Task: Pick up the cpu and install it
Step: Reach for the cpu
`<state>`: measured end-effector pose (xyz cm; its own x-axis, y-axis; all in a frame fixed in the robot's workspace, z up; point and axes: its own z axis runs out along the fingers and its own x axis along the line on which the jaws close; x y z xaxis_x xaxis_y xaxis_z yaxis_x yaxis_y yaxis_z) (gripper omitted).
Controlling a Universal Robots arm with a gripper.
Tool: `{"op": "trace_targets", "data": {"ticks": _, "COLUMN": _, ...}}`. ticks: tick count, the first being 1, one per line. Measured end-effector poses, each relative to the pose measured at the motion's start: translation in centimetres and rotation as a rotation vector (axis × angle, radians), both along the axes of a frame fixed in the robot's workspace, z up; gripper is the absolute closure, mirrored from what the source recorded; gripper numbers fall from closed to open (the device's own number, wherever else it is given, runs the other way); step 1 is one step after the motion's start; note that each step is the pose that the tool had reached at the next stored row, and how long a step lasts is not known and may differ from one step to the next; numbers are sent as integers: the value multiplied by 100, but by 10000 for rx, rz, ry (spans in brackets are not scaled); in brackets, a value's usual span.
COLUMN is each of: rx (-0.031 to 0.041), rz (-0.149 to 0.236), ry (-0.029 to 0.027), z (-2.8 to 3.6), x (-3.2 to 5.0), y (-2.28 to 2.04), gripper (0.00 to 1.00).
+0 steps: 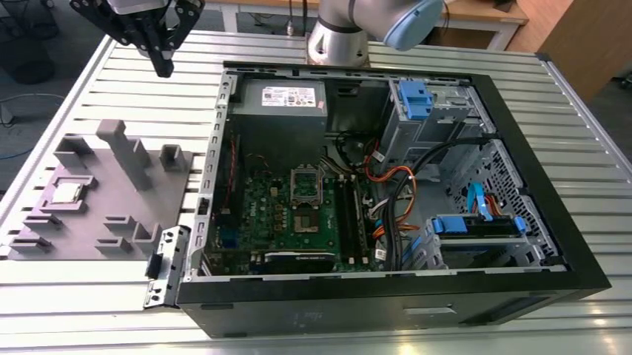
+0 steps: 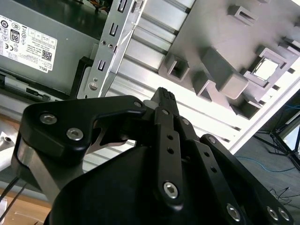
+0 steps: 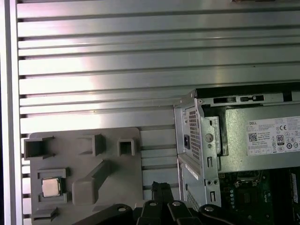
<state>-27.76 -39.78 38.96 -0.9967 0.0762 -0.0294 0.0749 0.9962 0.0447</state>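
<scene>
The claw hangs in the upper left of the exterior view, above the slatted metal counter and just off the outer edge of the open computer case. Its black fingers are drawn together at the tips, with nothing between them.

The cpu lies well apart from the claw, lower down towards the exterior view's left edge. It sits flat in a square recess of the grey fixture plate, silver top up, with grey blocks standing around it. In the second wrist view the cpu shows as a bright square in its pocket, beyond the claw's tips. In the first wrist view it rests in the same pocket, off to one side of the claw.

Inside the case, the green motherboard lies at the centre of the exterior view with its metal-framed socket uncovered, and the grey power supply sits above it.
</scene>
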Motion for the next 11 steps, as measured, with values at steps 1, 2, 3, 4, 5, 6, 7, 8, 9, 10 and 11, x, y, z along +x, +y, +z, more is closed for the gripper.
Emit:
{"op": "trace_targets", "data": {"ticks": 1, "rx": 0, "rz": 0, "ry": 0, "z": 0, "x": -2, "y": 0, "gripper": 89}}
{"op": "trace_targets", "data": {"ticks": 2, "rx": 0, "rz": -2, "ry": 0, "z": 0, "x": -10, "y": 0, "gripper": 89}}
{"op": "trace_targets", "data": {"ticks": 3, "rx": 0, "rz": -1, "ry": 0, "z": 0, "x": -19, "y": 0, "gripper": 89}}
{"op": "trace_targets", "data": {"ticks": 4, "rx": 0, "rz": 0, "ry": 0, "z": 0, "x": -32, "y": 0, "gripper": 89}}
{"op": "trace_targets", "data": {"ticks": 5, "rx": 0, "rz": 0, "ry": 0, "z": 0, "x": -46, "y": 0, "gripper": 89}}
{"op": "trace_targets", "data": {"ticks": 6, "rx": 0, "rz": -1, "ry": 0, "z": -1, "x": -63, "y": 0, "gripper": 89}}
{"op": "trace_targets", "data": {"ticks": 7, "rx": 0, "rz": -1, "ry": 0, "z": -1, "x": -79, "y": 0, "gripper": 89}}
{"op": "trace_targets", "data": {"ticks": 8, "rx": 0, "rz": -1, "ry": 0, "z": -1, "x": -94, "y": 0, "gripper": 89}}
{"op": "trace_targets", "data": {"ticks": 9, "rx": 0, "rz": -1, "ry": 0, "z": -1, "x": -110, "y": 0, "gripper": 89}}
{"op": "trace_targets", "data": {"ticks": 10, "rx": -1, "rz": -1, "ry": 0, "z": -1, "x": -126, "y": 0, "gripper": 89}}
{"op": "trace_targets", "data": {"ticks": 11, "rx": 0, "rz": -1, "ry": 0, "z": -2, "x": -140, "y": 0, "gripper": 89}}
